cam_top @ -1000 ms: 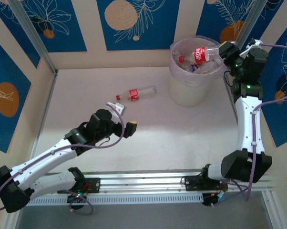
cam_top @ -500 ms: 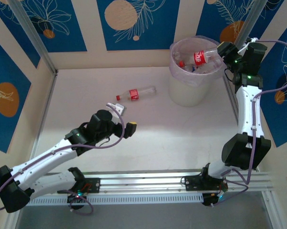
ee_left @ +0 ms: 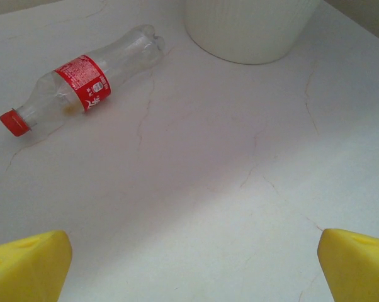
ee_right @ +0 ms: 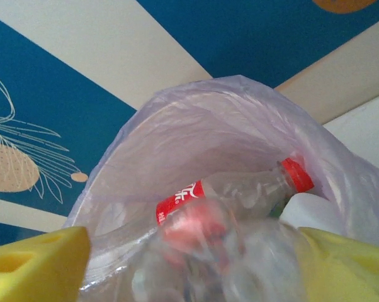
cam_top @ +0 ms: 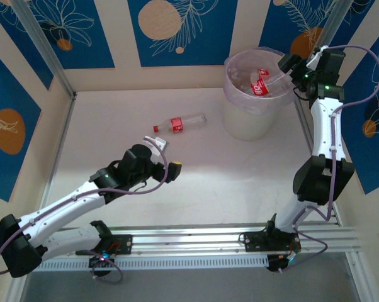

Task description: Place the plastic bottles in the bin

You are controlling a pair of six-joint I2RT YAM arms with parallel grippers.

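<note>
A clear plastic bottle with a red label and red cap lies on its side on the table, left of the bin. In the left wrist view this bottle lies far ahead of my open, empty left gripper, which hovers over bare table. My right gripper is at the bin's right rim, jaws open. A red-labelled bottle tilts down inside the bin. The right wrist view has it as a blur between the yellow fingers, above another bottle in the lilac bag.
The round whitish bin stands at the table's back right, its wall showing at the top of the left wrist view. Patterned blue and cream walls close in the table at the back and sides. A rail runs along the near edge.
My right gripper has opened and the bottle it held over the bin has dropped down into it. The right wrist moved slightly down and to the left. The left arm barely shifted.
</note>
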